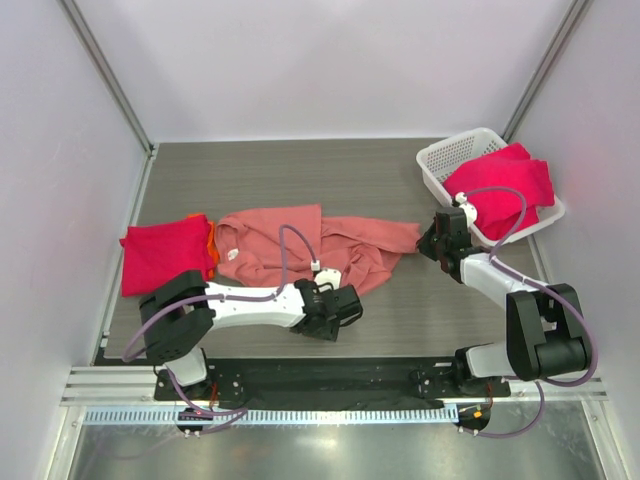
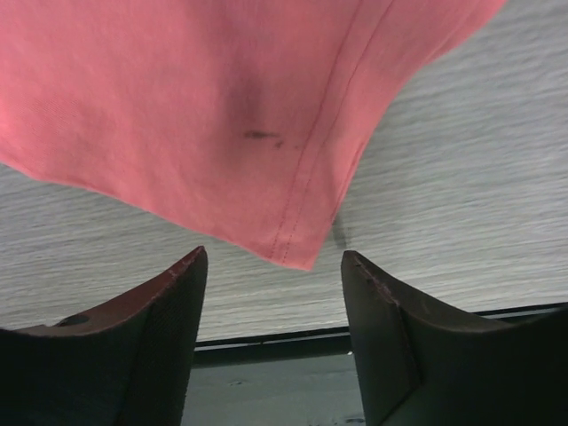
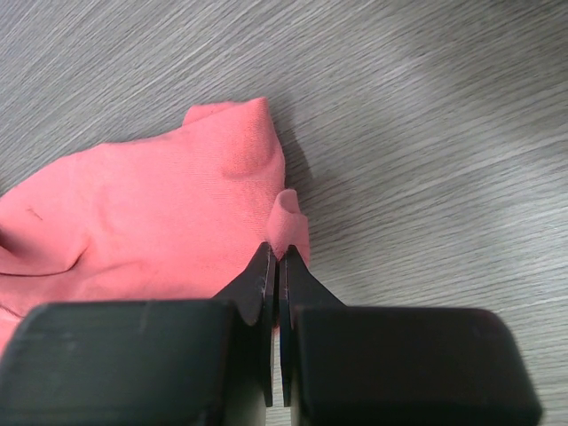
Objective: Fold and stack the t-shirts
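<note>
Two claws tend the salmon-pink t-shirt (image 1: 300, 245) rumpled on the counter (image 1: 400, 310), likely spreading it: the right claw (image 3: 279, 257) is clamped on its edge; the open, empty left claw (image 2: 273, 257) must next pinch the hem corner.

We see a grey table (image 1: 300, 170) with thin lines like wood, and a white basket (image 1: 447, 152) full of little holes sits on the far right corner of the table, set at a slant. Plain white walls (image 1: 330, 60) stand at the far side and both sides of the table, and a grey metal bar (image 1: 105, 75) goes up from each far corner of the table. Along the near edge of the table we see a black plate (image 1: 330, 374) and then a long silver rail (image 1: 330, 414) with tiny teeth.
</note>
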